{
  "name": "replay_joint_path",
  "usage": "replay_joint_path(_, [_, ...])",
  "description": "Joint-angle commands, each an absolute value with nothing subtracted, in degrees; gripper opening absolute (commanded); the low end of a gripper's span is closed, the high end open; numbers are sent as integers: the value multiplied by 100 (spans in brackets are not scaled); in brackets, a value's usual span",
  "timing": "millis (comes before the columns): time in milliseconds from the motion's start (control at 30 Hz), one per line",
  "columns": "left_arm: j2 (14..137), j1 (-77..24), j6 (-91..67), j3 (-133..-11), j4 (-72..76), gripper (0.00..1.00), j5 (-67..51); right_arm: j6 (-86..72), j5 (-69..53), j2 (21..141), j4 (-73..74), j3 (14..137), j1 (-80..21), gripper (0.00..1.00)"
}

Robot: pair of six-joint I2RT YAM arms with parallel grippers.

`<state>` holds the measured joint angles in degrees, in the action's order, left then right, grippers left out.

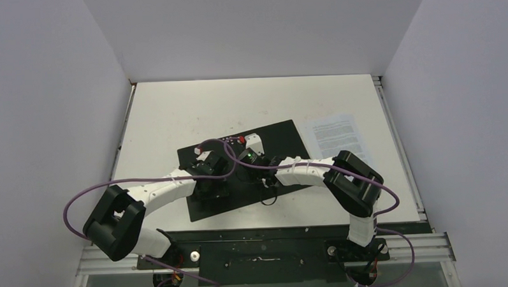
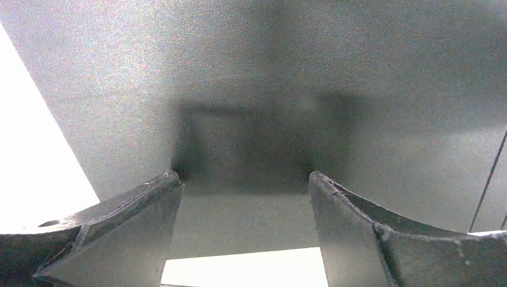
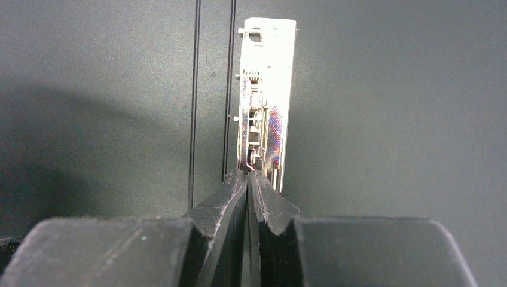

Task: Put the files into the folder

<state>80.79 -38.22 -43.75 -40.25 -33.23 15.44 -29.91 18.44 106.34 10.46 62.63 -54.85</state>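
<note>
folder open, black side up. papers right of it, not in yet. right gripper pinched shut at the clip; left gripper wide over folder.

Overhead view; wrist close-ups above folder

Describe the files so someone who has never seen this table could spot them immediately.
Start at the white table, where a black folder lies open in the middle. Just right of the folder, the files lie flat: the only white paper, printed with blocks of small black text.
</note>
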Motion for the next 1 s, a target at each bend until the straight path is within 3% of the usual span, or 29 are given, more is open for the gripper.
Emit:
replay_joint_path(0, [8480, -3840, -4440, -3720, -3039, 76, 1449, -3136, 2101, 10835, 1724, 5924, -5382, 5])
replay_joint_path(967, [8548, -3841, -4439, -3709, -3023, 76, 1459, -3331, 2101, 10418, 1589, 6000, -5203, 5])
